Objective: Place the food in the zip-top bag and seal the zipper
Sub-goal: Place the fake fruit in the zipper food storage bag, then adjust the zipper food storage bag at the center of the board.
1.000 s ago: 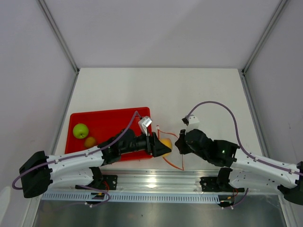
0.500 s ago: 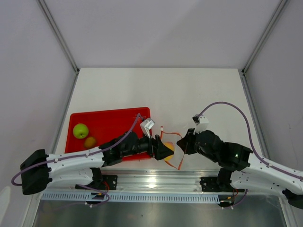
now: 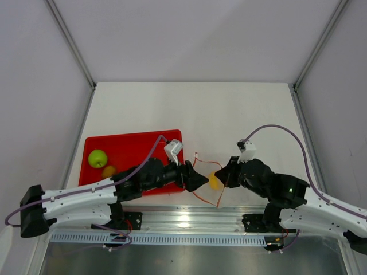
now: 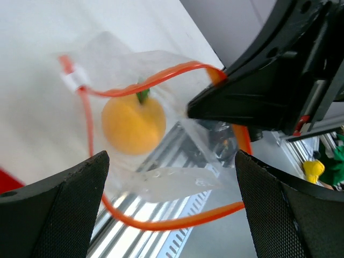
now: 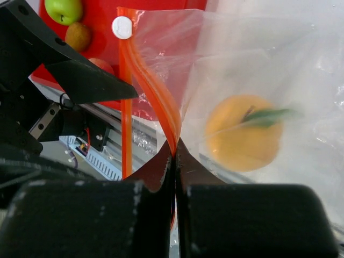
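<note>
We find the task partly done. One item, the yellow-orange fruit (image 5: pixel 244 133) with the green leaf mark, lies inside the clear bag (image 5: pixel 301 64). The bag hangs at the 6 o'clock edge of the tabletop (image 3: pixel 189 109), between the two arms. The right pincer (image 5: pixel 174 156) is clamped on the bag's mouth edge, pinching the orange zipper (image 5: pixel 153 91) and holding the mouth up. The left pincer (image 4: pixel 172 161) stands wide apart with nothing between its fingers, at the 9 o'clock side of the bag's mouth; we judge this fruit delivered. Outstanding items: the green apple (image 3: pixel 97 158) and the small brown fruit (image 3: pixel 109 171) lie just beside each other at the 9 o'clock end of the red tray (image 3: pixel 132 146), well apart from the bag. Any further fruit we cannot make out, since the left arm (image 3: pixel 86 197) covers part of the tray. The zipper stands unsealed, its strip looping loosely. In our assessment loading is at an early stage: the remaining fruit must be fetched, and sealing is not yet begun.
</note>
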`<state>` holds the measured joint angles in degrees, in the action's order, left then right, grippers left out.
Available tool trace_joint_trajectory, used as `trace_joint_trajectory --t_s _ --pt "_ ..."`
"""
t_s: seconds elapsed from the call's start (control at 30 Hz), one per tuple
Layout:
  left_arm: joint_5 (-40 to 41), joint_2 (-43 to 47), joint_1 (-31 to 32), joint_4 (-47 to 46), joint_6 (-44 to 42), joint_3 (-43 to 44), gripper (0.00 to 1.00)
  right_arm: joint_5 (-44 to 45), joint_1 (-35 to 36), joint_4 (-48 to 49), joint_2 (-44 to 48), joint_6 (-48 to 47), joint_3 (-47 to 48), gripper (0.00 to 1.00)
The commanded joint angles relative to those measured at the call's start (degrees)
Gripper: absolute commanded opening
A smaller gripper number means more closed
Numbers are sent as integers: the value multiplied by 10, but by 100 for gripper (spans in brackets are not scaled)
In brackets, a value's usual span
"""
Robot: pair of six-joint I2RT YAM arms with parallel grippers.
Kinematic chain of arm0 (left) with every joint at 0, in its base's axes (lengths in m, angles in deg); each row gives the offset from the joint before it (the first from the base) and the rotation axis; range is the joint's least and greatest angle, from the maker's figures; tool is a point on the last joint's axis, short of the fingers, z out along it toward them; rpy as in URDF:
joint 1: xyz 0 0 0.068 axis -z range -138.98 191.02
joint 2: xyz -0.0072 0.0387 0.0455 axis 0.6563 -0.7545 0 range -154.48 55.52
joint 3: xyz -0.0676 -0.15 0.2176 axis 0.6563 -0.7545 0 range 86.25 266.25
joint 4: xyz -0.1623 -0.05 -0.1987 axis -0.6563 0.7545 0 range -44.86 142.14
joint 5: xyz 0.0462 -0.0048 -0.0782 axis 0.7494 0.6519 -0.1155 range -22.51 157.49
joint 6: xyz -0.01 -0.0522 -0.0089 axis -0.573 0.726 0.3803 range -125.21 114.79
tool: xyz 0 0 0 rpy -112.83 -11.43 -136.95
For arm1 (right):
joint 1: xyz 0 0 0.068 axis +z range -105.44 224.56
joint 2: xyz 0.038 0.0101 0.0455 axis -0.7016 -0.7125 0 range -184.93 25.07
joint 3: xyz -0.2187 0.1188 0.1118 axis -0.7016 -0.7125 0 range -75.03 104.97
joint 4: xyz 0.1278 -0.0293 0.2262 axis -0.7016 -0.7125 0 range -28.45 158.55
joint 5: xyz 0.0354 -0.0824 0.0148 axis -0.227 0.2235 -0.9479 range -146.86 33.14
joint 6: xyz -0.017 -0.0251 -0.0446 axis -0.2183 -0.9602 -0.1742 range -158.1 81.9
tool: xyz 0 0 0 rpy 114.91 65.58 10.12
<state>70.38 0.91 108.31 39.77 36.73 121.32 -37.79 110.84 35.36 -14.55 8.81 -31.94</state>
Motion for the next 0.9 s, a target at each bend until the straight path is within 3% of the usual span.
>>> trace_joint_trajectory --t_s 0.0,0.27,0.63,0.73,0.83,0.87 --pt "69 69 5 57 -11 -12 100 19 3 -9 32 32 -3 0" --pt "64 138 5 31 26 -109 91 25 3 -18 39 34 -13 0" --pt "1 -25 5 -47 10 -61 84 4 3 -22 2 12 -1 0" --pt "-2 -61 5 -45 3 -40 75 15 3 -46 -16 8 14 0" --pt "-8 -70 5 -60 3 -40 53 33 3 -69 -37 1 27 0" --pt "-9 -71 5 -61 2 -39 41 43 3 -75 -42 -2 30 0"
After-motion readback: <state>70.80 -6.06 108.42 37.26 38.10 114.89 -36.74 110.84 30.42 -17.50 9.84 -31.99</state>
